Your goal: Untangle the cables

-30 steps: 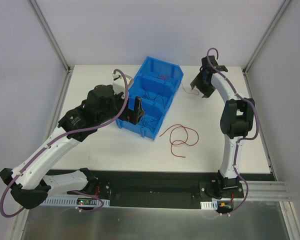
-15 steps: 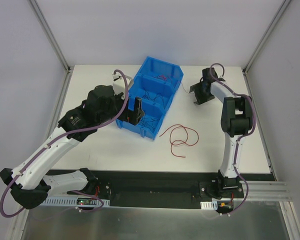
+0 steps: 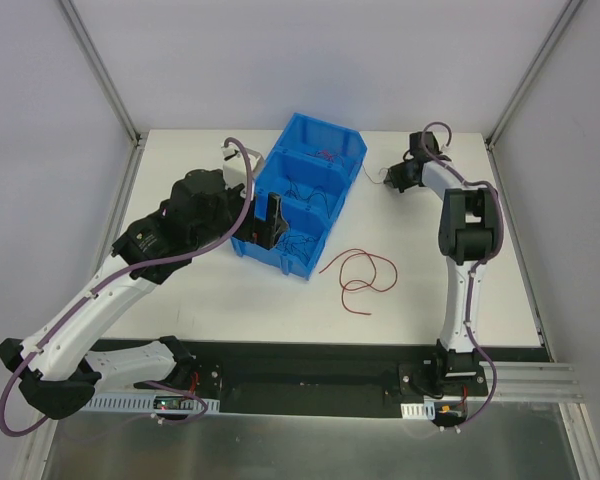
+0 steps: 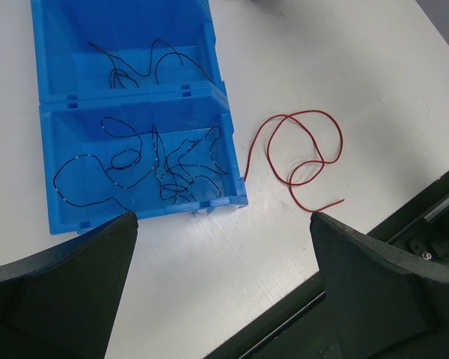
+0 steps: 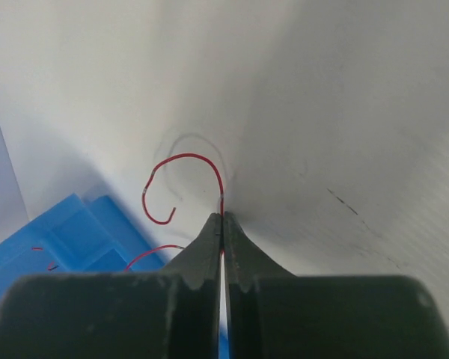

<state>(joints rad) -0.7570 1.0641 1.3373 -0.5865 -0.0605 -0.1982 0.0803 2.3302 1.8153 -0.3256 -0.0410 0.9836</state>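
A thin red cable curls on the white table beside the blue bin. My right gripper is shut on it, and the wire runs up out of the pinched tips. From above, that gripper sits low at the back right of the bin. A long loose red cable lies looped in front of the bin. Several black cables are tangled in the bin's near compartments. My left gripper hangs open over the bin's near end, holding nothing.
The bin has several compartments; the far one holds a small reddish bundle. A black rail runs along the table's near edge. Frame posts stand at the back corners.
My right gripper has dropped towards the table beside the bin and closed on the red cable. The left arm and the looped red cable have stayed put.
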